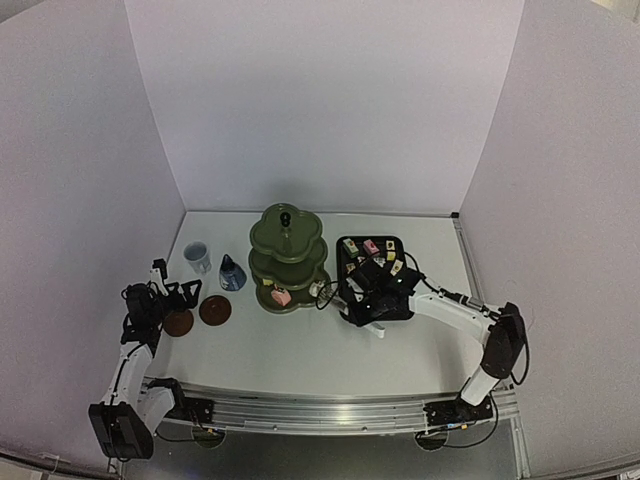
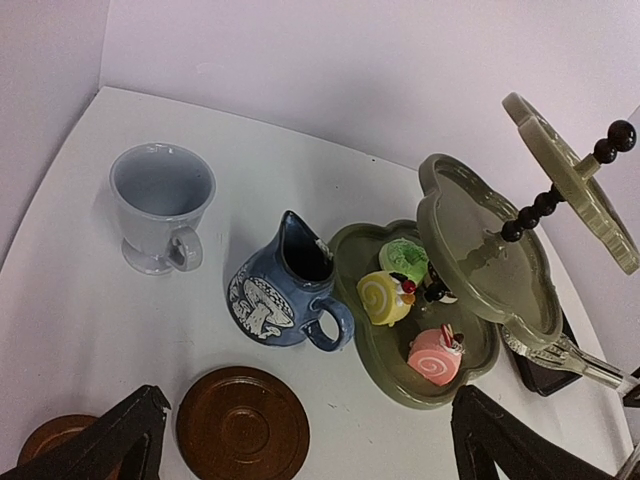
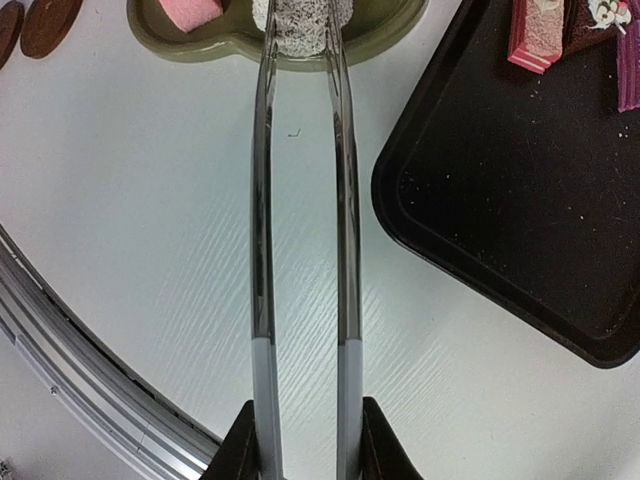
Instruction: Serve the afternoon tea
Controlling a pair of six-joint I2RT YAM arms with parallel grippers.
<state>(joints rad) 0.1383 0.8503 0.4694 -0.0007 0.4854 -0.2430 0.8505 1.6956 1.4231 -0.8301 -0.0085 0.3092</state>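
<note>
Stocking the olive-green three-tier lobed stand [image 1: 288,255] at the table's middle looks to be the step. The right gripper [image 3: 305,440], clamped narrow on thin metal tongs [image 3: 262,200], holds a speckled grey cake [image 3: 300,25] at the bottom tier's rim. Next, I'd judge, it needs to lower the cake and let go. The left gripper [image 1: 182,292] gapes wide and empty near the white table's [image 1: 300,350] left edge, and pale walls [image 1: 320,100] enclose it.

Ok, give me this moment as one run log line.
left gripper open, near coasters | right gripper shut on tongs | tongs pinch speckled cake at bottom tier of stand | tray holds more cakes
</note>
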